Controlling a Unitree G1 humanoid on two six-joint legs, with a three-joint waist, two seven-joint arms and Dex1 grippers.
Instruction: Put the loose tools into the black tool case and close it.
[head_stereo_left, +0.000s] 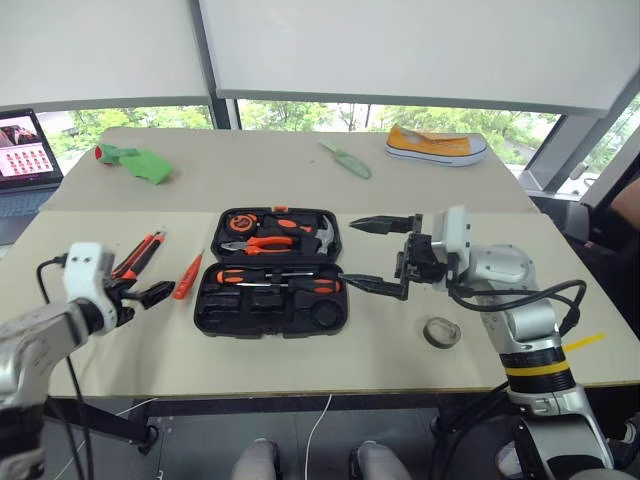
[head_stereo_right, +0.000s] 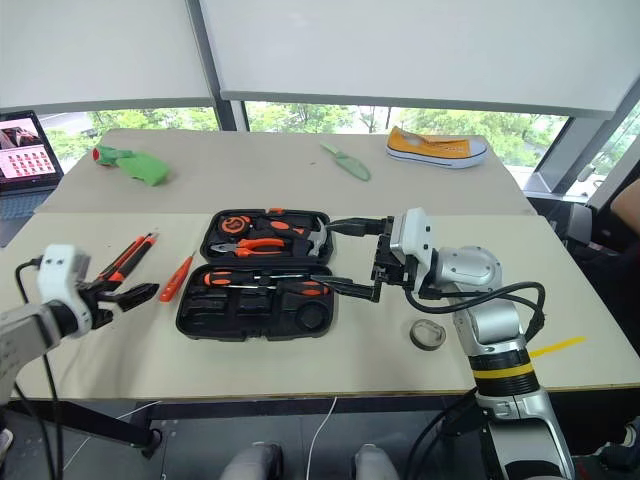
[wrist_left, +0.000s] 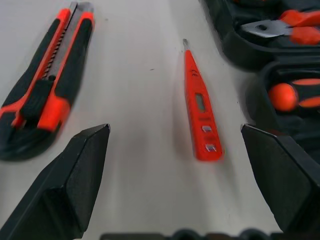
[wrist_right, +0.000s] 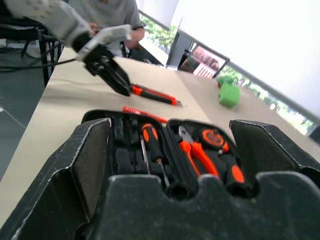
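Note:
The black tool case lies open in the middle of the near table, with pliers, a tape measure and two screwdrivers in its slots. Left of it on the table lie two loose tools, a utility knife and a small orange screwdriver. My left gripper hovers open just short of them, with the orange screwdriver lying ahead between its fingers and the knife off to one side. Open and empty, my right gripper hangs at the case's right edge, pointing left across it.
A tape roll lies near my right forearm. On the far table are a yellow shoe, a pale green trowel and a green bundle. A laptop stands at the far left. A person sits beyond the table.

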